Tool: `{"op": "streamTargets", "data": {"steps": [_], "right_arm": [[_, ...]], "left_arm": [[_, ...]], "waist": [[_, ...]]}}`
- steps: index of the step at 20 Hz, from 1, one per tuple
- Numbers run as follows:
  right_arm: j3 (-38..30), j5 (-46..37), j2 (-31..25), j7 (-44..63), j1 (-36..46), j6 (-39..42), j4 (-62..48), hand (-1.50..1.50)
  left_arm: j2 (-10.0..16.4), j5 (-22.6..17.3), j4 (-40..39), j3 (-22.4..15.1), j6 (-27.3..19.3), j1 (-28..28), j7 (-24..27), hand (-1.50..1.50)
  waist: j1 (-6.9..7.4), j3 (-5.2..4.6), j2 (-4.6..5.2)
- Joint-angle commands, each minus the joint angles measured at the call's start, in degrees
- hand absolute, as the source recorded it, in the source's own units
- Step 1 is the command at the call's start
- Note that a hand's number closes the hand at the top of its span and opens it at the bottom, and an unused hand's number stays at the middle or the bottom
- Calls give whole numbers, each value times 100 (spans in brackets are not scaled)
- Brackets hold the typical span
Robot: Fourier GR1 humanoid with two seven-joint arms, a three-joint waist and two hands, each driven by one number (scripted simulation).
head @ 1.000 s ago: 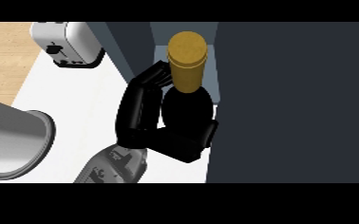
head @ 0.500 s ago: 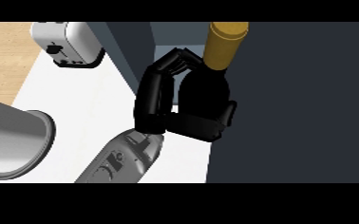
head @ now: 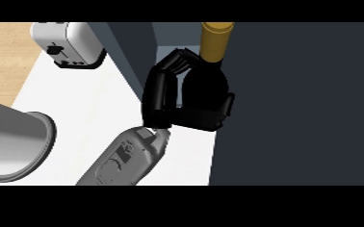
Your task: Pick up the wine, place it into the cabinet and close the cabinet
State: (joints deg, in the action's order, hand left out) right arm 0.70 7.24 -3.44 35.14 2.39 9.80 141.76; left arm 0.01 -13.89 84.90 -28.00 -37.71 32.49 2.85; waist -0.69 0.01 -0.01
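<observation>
The wine bottle stands upright, showing a gold neck above a black body. My left hand is shut on the body, fingers curled round its left side and the thumb part across its near side. The hand hides most of the body. The bottle stands at the cabinet's opening, between the slate door panel on the left and the large dark cabinet surface on the right. My grey forearm comes in from the lower left. My right hand does not show.
A silver toaster sits at the back left on the white counter. A grey rounded vessel stands at the left edge. The dark cabinet surface fills the whole right half of the view.
My left hand has carried the bottle to the right and farther away, from beside the door panel up to the cabinet's opening. The forearm followed it.
</observation>
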Motion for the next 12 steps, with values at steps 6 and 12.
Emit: {"op": "streamTargets", "data": {"steps": [6,12], "right_arm": [[135,240,93,110,-130,-82,526,-150],[200,262,85,537,-151,-210,927,-150]], "left_arm": [[-1,-400,-570,-236,-109,-215,708,150],[124,-309,-1366,-15,168,-298,1406,150]], "waist": [[11,0,-3],[9,-3,-8]]}}
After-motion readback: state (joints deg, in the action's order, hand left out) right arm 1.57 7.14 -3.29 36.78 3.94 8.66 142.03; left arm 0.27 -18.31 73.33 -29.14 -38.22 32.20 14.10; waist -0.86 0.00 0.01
